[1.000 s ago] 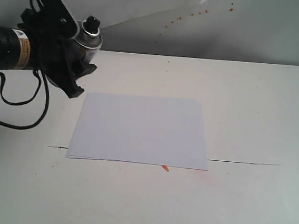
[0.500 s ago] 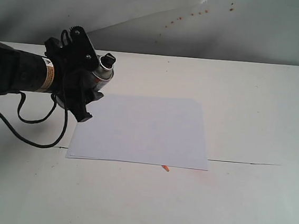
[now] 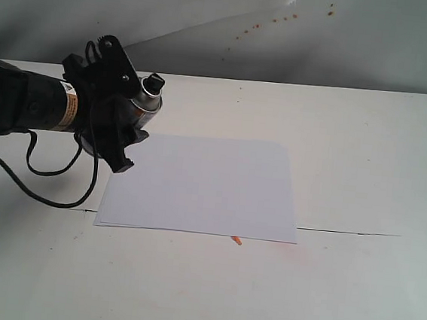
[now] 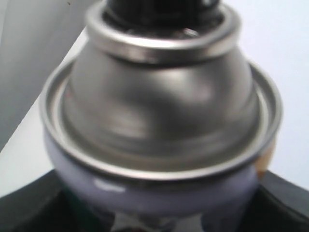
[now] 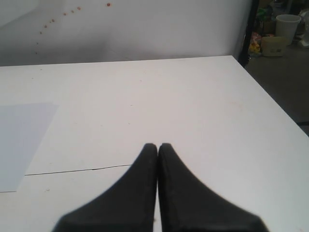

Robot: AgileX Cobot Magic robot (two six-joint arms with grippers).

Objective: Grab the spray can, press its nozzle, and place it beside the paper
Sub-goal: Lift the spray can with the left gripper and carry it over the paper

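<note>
In the exterior view the left claw (image 3: 123, 113) is closed around the spray can (image 3: 145, 102) and holds it by the body, up off the surface (image 3: 364, 167). The can is tilted, with its black nozzle (image 3: 154, 83) pointing up and to the right, and nothing touches the nozzle. It hangs near the far left corner of the paper (image 3: 211, 186), which lies flat. The lower tip of the claw overlaps the left edge of the sheet in this view. A black cable (image 3: 44, 189) loops down from the arm above the surface. To the right of the paper and in front of it the surface is open, crossed only by a thin dark line (image 3: 346, 232), and there is a small orange mark (image 3: 236, 240) at the near edge of the sheet. A grey wall (image 3: 376, 39) with some brown specks stands behind. In the left wrist view the can's domed silver shoulder fills the picture, with the nozzle cut off by the frame; the pale area beyond it is possibly the paper, but the picture is too blurred to be sure. In the right wrist view the right claw (image 5: 158, 150) has its two dark fingers pressed together with nothing between them, well above the bare surface, well apart from the paper. Past the right edge of the surface is a dark floor with a white bucket (image 5: 287, 24).
</note>
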